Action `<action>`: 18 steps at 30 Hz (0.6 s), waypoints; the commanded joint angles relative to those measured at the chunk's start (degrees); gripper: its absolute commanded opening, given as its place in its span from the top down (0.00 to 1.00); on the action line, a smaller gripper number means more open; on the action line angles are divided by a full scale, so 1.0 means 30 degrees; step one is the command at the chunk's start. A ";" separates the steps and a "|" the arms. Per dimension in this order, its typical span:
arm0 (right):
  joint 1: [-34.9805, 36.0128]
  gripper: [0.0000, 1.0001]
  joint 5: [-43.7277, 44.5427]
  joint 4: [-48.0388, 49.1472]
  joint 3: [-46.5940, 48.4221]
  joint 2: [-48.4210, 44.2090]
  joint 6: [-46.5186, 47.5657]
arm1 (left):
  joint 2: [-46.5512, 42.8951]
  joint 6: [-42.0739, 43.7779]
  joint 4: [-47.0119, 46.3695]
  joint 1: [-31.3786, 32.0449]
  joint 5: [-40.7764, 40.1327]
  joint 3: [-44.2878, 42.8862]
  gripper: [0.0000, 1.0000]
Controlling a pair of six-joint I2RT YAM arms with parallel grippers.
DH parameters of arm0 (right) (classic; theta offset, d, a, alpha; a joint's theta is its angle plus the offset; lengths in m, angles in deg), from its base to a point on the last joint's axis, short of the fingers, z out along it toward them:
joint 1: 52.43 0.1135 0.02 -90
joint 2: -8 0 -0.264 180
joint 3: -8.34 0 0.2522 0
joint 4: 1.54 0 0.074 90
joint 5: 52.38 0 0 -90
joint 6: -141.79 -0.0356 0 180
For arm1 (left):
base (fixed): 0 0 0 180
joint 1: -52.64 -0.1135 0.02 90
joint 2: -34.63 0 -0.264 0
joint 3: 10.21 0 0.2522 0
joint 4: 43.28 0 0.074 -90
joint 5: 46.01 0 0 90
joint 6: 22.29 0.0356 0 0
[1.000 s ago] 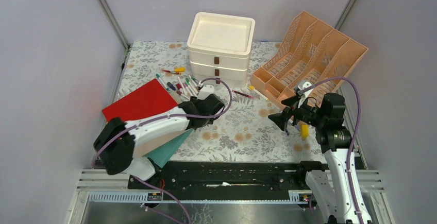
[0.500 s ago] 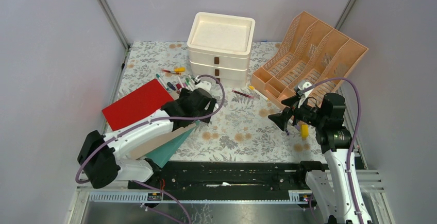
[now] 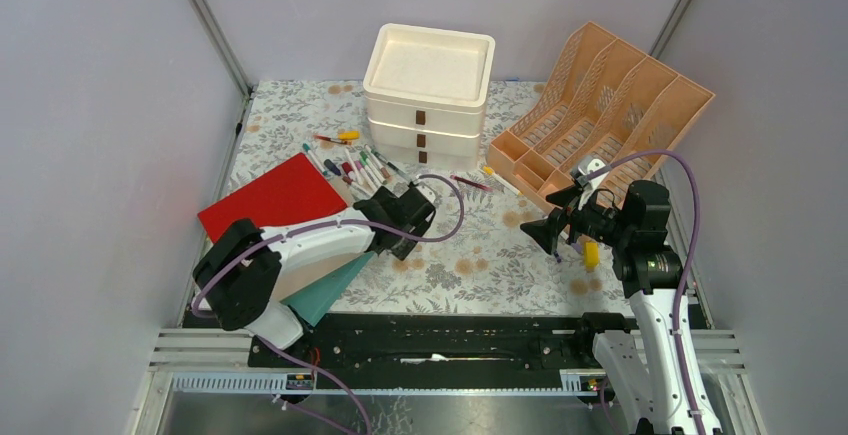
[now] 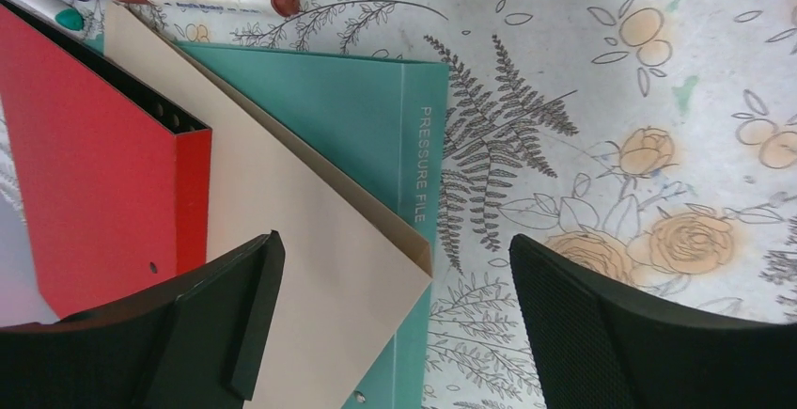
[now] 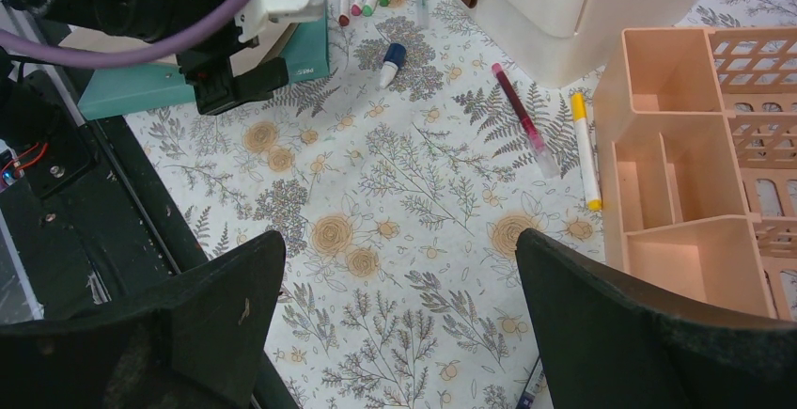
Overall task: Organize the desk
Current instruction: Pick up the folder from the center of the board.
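1. Both hung wide open, holding nothing: the left gripper (image 4: pixel 395 268) over the folders (image 4: pixel 310 240) in front of the drawer unit (image 3: pixel 430 95), the right gripper (image 3: pixel 552 227) off to its right.
2. The desk (image 3: pixel 470 255) spread beneath the drawer unit. Filing the folders seemed in hand, I judged, and wanted an edge pinch next.

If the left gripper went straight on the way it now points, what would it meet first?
Most likely the corner of the beige folder, lying over the teal file, right ahead of the open left gripper; depth is uncertain.

Flat rectangular desk (image 3: pixel 470 255), pale fern-and-orange-flower cloth, metal-railed edges
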 commanded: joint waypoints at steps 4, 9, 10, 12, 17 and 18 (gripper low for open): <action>-0.0031 0.00 -0.0559 0.0156 0.0122 -0.0350 0.0190 | 0.1010 0.1807 -0.0905 0.0115 -0.1882 0.0719 0.11; -0.0028 0.00 -0.0692 0.0143 0.0102 -0.0406 0.0161 | 0.1615 0.2179 -0.0724 0.0134 -0.2052 0.0828 0.21; -0.0027 0.00 -0.0706 0.0143 0.0096 -0.0419 0.0176 | 0.1676 0.2229 -0.0653 0.0124 -0.1934 0.0838 0.24; -0.0027 0.00 -0.0758 0.0143 0.0109 -0.0436 0.0161 | 0.1857 0.2330 -0.0462 0.0119 -0.1942 0.0868 0.30; -0.0028 0.00 -0.0851 0.0143 0.0112 -0.0482 0.0161 | 0.2301 0.2456 -0.0370 0.0134 -0.2117 0.0898 0.49; -0.0038 0.00 -0.0876 0.0143 0.0108 -0.0495 0.0161 | 0.2377 0.2458 -0.0381 0.0121 -0.2085 0.0872 0.52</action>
